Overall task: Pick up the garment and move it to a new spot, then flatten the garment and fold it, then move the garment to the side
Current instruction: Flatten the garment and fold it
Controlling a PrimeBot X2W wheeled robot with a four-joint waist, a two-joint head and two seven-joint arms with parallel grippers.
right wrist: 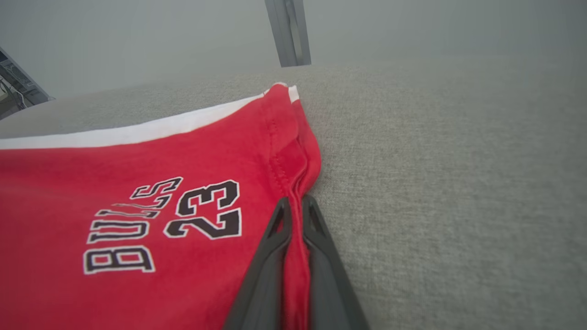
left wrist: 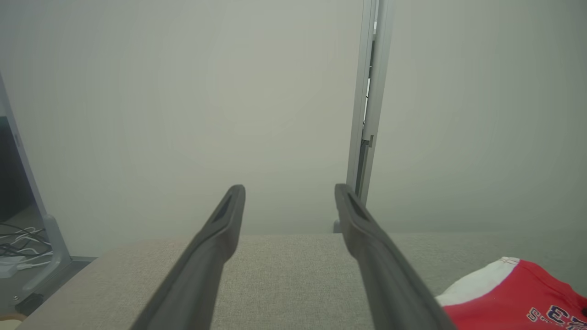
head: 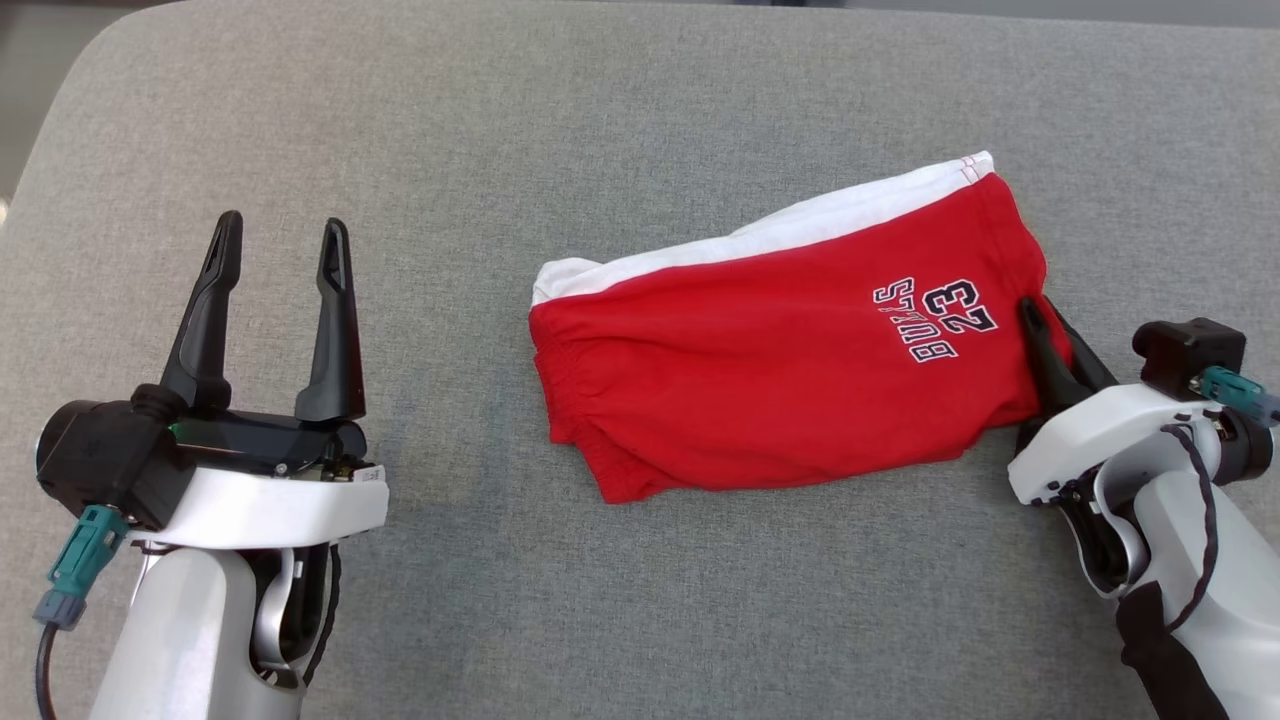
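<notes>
1. The garment (head: 780, 340) is a pair of red shorts with a white band (head: 760, 235) along the far side. It lies folded flat on the grey cushion (head: 640, 100), to the right of the middle, with its long side running left to right and the right end tilted a little toward the far edge.
2. The "BULLS 23" print (head: 935, 320) faces up near the garment's right end. The gathered waistband (head: 575, 400) is at its left end.
3. Your right gripper (head: 1038, 312) is at the garment's right hem, on the side toward the cushion's right edge. In the right wrist view the gripper (right wrist: 297, 201) has its two fingers pressed nearly together, with a ridge of red hem pinched between them. The garment (right wrist: 137, 183) spreads away to the left of the fingers, and bare cushion lies to their right.
4. Your left gripper (head: 283, 225) is over the left part of the cushion, well apart from the garment. Its fingers are spread wide with nothing between them. The gripper is well above the cushion.
5. In the left wrist view the gripper (left wrist: 289, 190) has bare cushion under its fingers, and the garment's (left wrist: 513, 293) corner sits at the lower right.
6. A grey metal post (left wrist: 367, 114) stands past the cushion's far edge, and cables (left wrist: 18, 238) lie off the cushion at the left.
</notes>
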